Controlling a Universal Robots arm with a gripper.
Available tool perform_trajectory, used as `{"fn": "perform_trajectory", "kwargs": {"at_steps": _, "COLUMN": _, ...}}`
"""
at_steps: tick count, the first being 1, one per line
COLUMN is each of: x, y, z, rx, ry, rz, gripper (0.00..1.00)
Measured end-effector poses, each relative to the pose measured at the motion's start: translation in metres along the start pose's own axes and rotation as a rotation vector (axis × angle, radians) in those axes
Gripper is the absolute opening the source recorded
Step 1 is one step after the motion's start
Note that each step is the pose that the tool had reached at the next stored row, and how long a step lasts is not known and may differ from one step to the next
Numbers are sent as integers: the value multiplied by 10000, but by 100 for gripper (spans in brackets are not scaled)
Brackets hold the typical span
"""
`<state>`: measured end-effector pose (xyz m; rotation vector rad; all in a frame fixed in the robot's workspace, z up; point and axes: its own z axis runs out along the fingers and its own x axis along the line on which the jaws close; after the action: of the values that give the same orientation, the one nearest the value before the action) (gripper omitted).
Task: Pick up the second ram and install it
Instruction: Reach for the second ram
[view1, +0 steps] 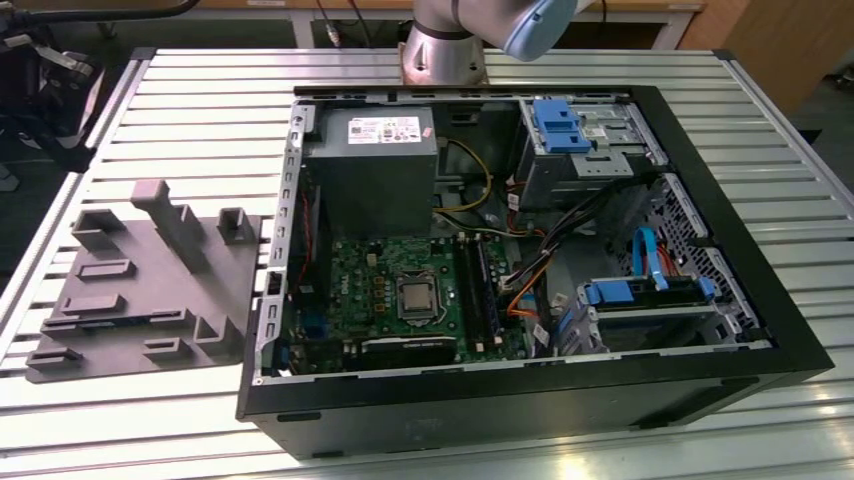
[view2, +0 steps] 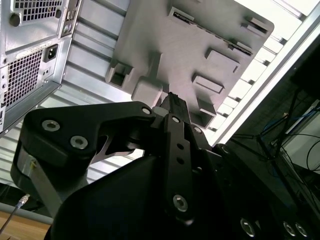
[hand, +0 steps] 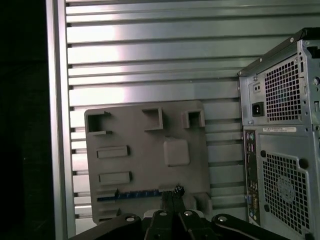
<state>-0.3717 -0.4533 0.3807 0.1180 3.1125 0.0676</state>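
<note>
One gripper (hand: 172, 192), perhaps one ram (hand: 131, 195), one tray (hand: 145, 127)

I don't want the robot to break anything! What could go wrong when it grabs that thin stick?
The gripper seems lined up with one end of the ram in the grey holder; an off-centre grab might tilt or jam it. In the computer case, orange cables lie beside the memory slots and might snag it.
</note>
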Motion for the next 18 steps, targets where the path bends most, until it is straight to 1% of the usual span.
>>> {"fn": "perform_trajectory", "kwargs": {"at_steps": 18, "x": 19, "y": -44, "z": 0, "rx": 0, "ry": 0, "rz": 0, "gripper": 11}}
